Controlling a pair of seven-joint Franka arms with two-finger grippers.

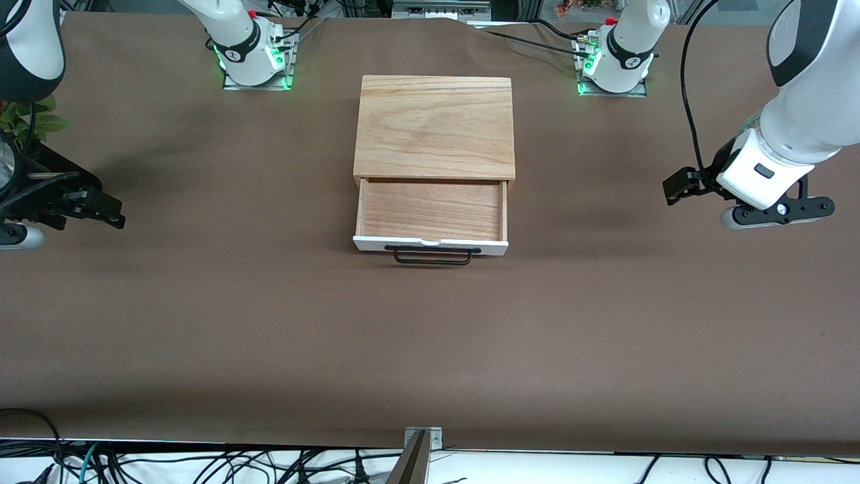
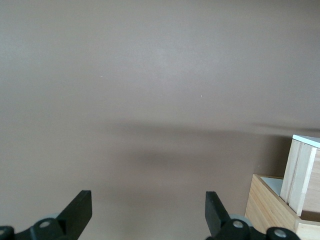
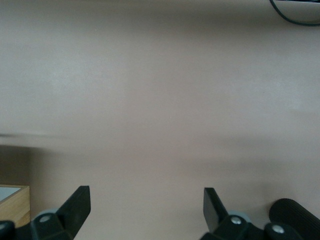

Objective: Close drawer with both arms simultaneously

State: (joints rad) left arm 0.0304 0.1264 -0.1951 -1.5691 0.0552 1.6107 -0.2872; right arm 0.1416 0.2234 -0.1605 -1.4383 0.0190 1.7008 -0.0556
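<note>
The drawer [image 1: 431, 214] is pulled out of the light-wood box [image 1: 435, 126] at mid-table. Its white front panel and black wire handle [image 1: 432, 256] face the front camera. My left gripper [image 1: 676, 186] is open and empty, hanging over bare table toward the left arm's end, well apart from the drawer. In the left wrist view my left gripper [image 2: 148, 210] shows spread fingers, with the drawer's side [image 2: 300, 172] at the frame edge. My right gripper [image 1: 107, 210] is open and empty over bare table toward the right arm's end. In the right wrist view my right gripper [image 3: 146, 207] shows spread fingers.
The brown table [image 1: 430, 336] holds only the box. The arm bases [image 1: 252, 57] stand farther from the front camera than the box. A green plant [image 1: 27, 115] sits at the right arm's end. A wooden corner [image 3: 12, 205] shows in the right wrist view.
</note>
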